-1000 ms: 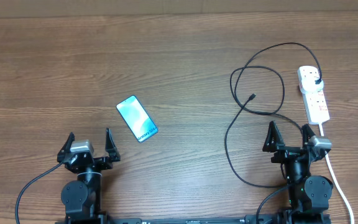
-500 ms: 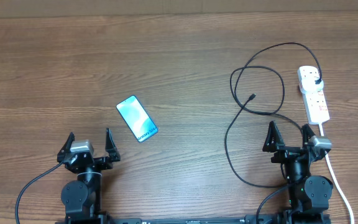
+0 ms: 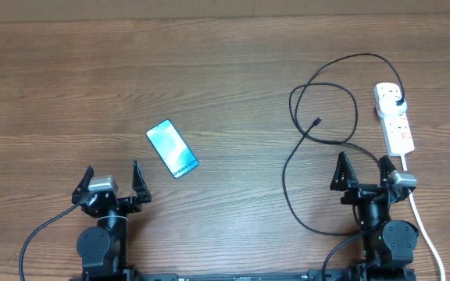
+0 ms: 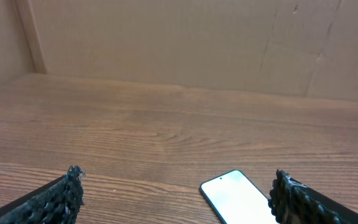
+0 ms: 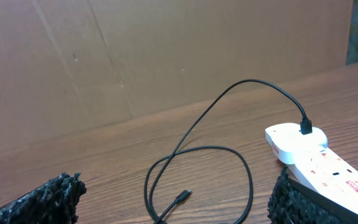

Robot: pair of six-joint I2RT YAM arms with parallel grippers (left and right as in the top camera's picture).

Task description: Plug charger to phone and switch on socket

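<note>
Phone (image 3: 172,148) lies screen-up on the wooden worktop (image 3: 209,70) in the overhead view, near the left fingers (image 3: 136,178), which stand apart and empty. The right fingers (image 3: 340,170), also apart, sit near the white socket (image 3: 394,121). The black charger (image 3: 285,181) is plugged in there, its loose tip well apart from the phone.

Left wrist view: the phone (image 4: 238,196) lies ahead of the spread fingers (image 4: 55,199).

Right wrist view: the charger (image 5: 252,81) loops beside the socket (image 5: 319,155).

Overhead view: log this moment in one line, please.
left claw open, empty | right claw open, empty | phone flat, uncabled | charger tip loose, plug in socket
</note>
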